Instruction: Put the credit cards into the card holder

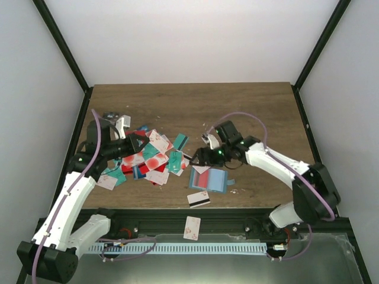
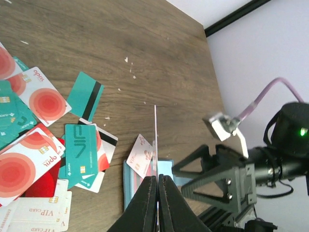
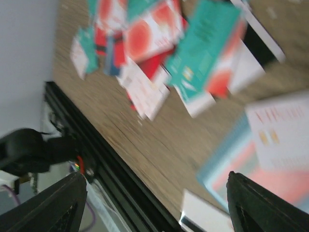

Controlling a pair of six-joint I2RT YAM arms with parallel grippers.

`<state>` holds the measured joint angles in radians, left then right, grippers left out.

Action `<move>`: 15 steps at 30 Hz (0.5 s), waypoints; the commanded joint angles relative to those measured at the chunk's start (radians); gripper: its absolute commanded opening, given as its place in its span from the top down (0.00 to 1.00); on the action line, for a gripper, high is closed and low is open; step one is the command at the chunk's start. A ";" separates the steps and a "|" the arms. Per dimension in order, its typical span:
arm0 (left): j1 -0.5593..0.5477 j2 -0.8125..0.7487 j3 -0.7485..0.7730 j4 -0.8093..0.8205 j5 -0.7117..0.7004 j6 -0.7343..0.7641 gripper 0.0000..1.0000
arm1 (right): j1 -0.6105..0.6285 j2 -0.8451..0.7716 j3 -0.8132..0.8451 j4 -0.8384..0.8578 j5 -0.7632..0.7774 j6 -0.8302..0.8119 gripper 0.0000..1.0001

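Many red, teal and white credit cards (image 1: 148, 157) lie in a heap at the table's left middle. The teal card holder (image 1: 210, 179) lies open to the right of the heap with a white card on it. It also shows in the left wrist view (image 2: 130, 181), and blurred in the right wrist view (image 3: 241, 159). My left gripper (image 2: 157, 178) is shut on a thin card (image 2: 155, 140) seen edge-on, held above the table and pointing toward the holder. In the top view it (image 1: 141, 145) hovers over the heap. My right gripper (image 1: 201, 157) is open and empty just beyond the holder's far left corner, its fingers (image 3: 260, 203) wide apart.
A white card with a black stripe (image 1: 198, 199) lies near the front edge. Another white card (image 1: 191, 228) rests on the black front rail. Some small grey items (image 1: 115, 116) sit at the far left. Dark frame posts stand at the table's corners.
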<state>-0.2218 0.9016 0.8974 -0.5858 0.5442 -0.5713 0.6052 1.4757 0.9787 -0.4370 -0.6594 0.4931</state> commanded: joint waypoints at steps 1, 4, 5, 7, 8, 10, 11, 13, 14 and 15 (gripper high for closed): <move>-0.005 0.012 -0.011 0.009 0.057 0.011 0.96 | 0.070 -0.136 -0.091 -0.184 0.147 0.000 0.23; -0.007 0.018 -0.014 0.012 0.061 0.014 0.96 | 0.177 -0.197 -0.173 -0.230 0.158 0.069 0.29; -0.007 0.021 -0.015 0.013 0.063 0.016 0.96 | 0.203 -0.216 -0.209 -0.228 0.140 0.100 0.31; -0.007 0.024 -0.017 0.013 0.069 0.017 0.96 | 0.254 -0.251 -0.279 -0.199 0.100 0.157 0.32; -0.008 0.025 -0.019 0.011 0.074 0.019 0.96 | 0.275 -0.265 -0.311 -0.181 0.086 0.181 0.32; -0.008 0.024 -0.028 0.008 0.079 0.024 0.96 | 0.317 -0.274 -0.357 -0.138 0.069 0.211 0.32; -0.007 0.021 -0.031 0.006 0.083 0.024 0.96 | 0.335 -0.267 -0.372 -0.122 0.061 0.221 0.33; -0.008 0.018 -0.035 -0.003 0.087 0.028 0.96 | 0.396 -0.238 -0.377 -0.095 0.060 0.231 0.38; -0.009 0.016 -0.036 -0.009 0.089 0.031 0.96 | 0.433 -0.216 -0.371 -0.089 0.064 0.236 0.39; -0.010 0.013 -0.034 -0.018 0.088 0.034 0.96 | 0.464 -0.184 -0.363 -0.083 0.070 0.241 0.40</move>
<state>-0.2253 0.9272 0.8715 -0.5869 0.6086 -0.5636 0.9707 1.2434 0.5919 -0.5831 -0.5808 0.6842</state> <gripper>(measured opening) 0.040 0.613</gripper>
